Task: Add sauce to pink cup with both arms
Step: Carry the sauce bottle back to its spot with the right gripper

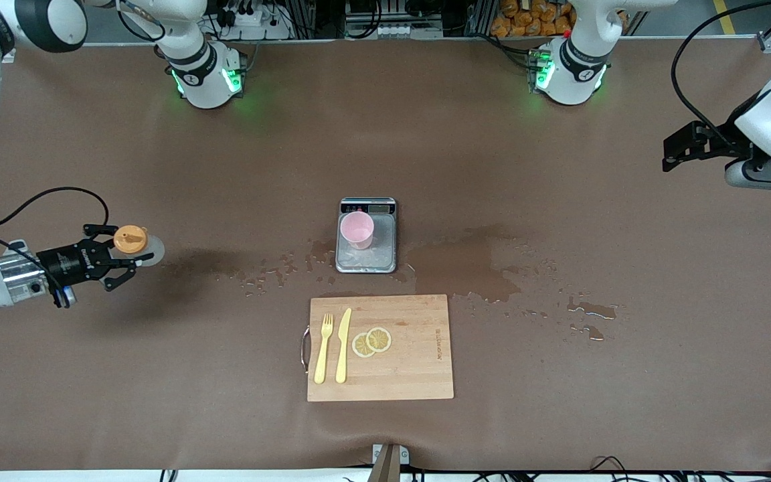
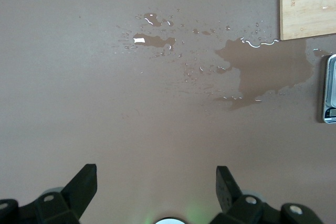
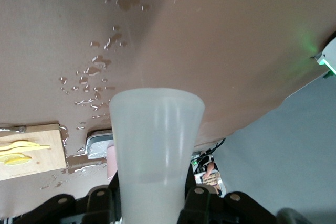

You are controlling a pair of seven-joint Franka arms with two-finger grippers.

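A: Right gripper point(image 1: 124, 258) first: clamped on the sauce point(image 1: 132, 241), jaws pressed to both sides of the whitish body, orange cap turned up toward the high camera. Well apart from the scale point(image 1: 367, 262), toward the right arm's end of the table.

B: Resting on the table or lifted?

A: Lifted, judging by the shadow cast toward the scale. Gripped around the body, probably so that a squeeze can push sauce out through the nozzle.

B: And the pink cup point(image 1: 357, 231)?

A: Upright on the scale's plate, close to the display. Set there, presumably, to weigh what goes in. Looks empty from above.

B: Left gripper point(image 1: 678, 150)?

A: Spread wide, holding nothing, over bare table well apart from the scale, toward the left arm's end. Waiting, by the look of it. Likely meant to steady the cup, given a task for both arms.

B: Anything else near the scale?

A: Spilled liquid point(image 1: 466, 268) beside it. Also a wooden cutting board point(image 1: 399, 361), nearer the front camera than the scale, carrying a yellow fork point(image 1: 322, 348), a yellow knife point(image 1: 343, 345) and two lemon slices point(image 1: 371, 341).

B: Next?

A: Calls for carrying the bottle over the cup, then tipping it nozzle-down above the rim. Worth minding: a light cup, easy to knock off the plate.
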